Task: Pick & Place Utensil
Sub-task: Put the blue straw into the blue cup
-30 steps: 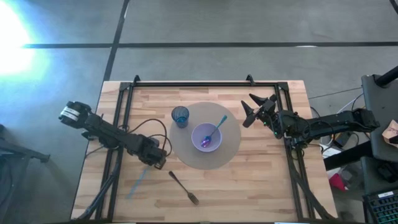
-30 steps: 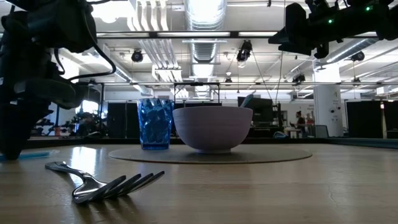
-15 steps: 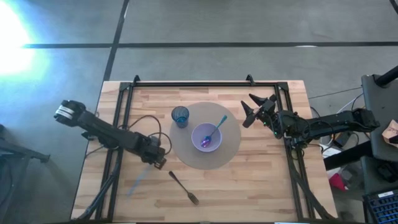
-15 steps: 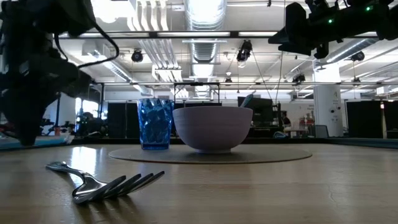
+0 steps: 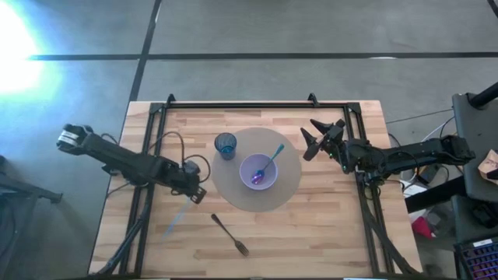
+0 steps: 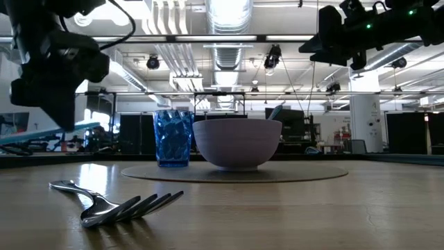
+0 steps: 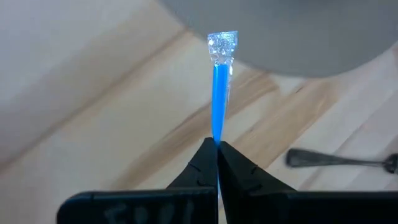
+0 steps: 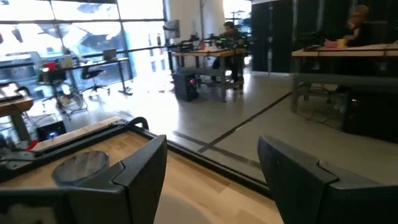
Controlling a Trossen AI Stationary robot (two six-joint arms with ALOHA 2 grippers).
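Note:
A light-blue utensil (image 5: 177, 218) hangs above the wood table left of the grey round mat (image 5: 289, 190); it shows as a pale blue bar in the low view (image 6: 48, 132). My left gripper (image 5: 192, 193) is shut on it. A metal fork (image 5: 229, 235) lies flat on the table near the front. A purple bowl (image 5: 258, 173) on the mat holds a blue spoon (image 5: 272, 158), whose handle leans on the bowl's rim. A blue cup (image 5: 226, 145) stands at the mat's far left. My right gripper (image 5: 317, 134) waits open and empty right of the mat. My left gripper pinches the blue utensil's thin flat shaft (image 7: 216, 135) between its two fingers (image 7: 239, 168), which come from above. The utensil runs out past the fingertips to a clear glittery end (image 7: 222, 45). It is lifted clear of the table, nearly level.
Black frame rails (image 5: 156, 140) run along the table's left, far and right sides. Bare wood lies in front of the mat (image 5: 311, 233). Cables trail by the left arm (image 5: 175, 159).
My left gripper has gone up and a little toward the table's far edge, still shut. The blue utensil, which lay on the table, is now lifted clear and hangs nearly level.

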